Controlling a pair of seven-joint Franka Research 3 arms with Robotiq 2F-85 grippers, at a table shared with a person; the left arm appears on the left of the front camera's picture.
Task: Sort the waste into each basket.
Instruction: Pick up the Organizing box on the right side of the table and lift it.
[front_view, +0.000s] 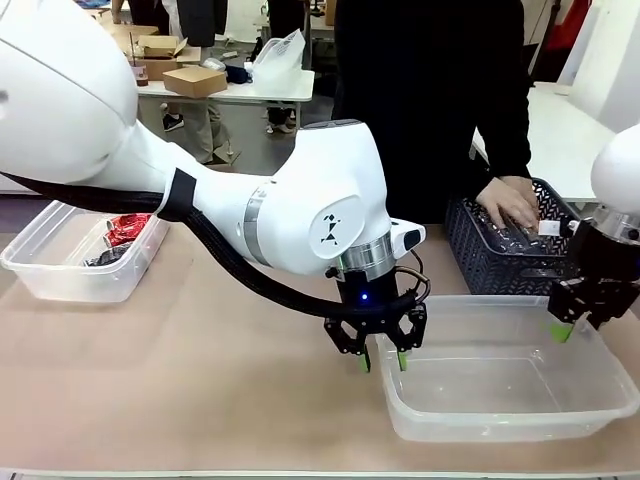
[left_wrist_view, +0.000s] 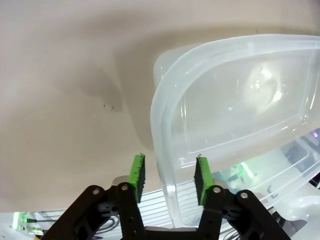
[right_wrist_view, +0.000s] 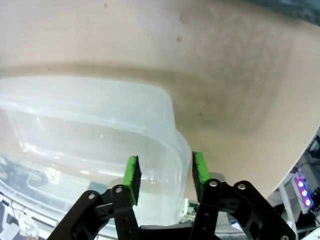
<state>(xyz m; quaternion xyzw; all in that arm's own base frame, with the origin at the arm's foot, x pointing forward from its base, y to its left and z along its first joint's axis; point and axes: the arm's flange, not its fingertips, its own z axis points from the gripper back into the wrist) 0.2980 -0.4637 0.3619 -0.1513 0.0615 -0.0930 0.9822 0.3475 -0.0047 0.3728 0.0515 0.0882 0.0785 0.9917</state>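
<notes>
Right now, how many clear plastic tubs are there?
2: one clear rectangular plastic tub on the robot's left, holding crushed red and dark cans; the other at front right.

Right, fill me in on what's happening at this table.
Both pincers are at the near clear tub: the left pincer straddles its left rim, the right pincer its far right corner; whether either has clamped is unclear. A person's hand is in the dark blue basket. The left clear tub holds crushed cans.

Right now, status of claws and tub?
Left claw, right claw astride rim of clear rectangular plastic tub, pads apart. Tub empty. Person's hand in dark lattice basket behind.
</notes>
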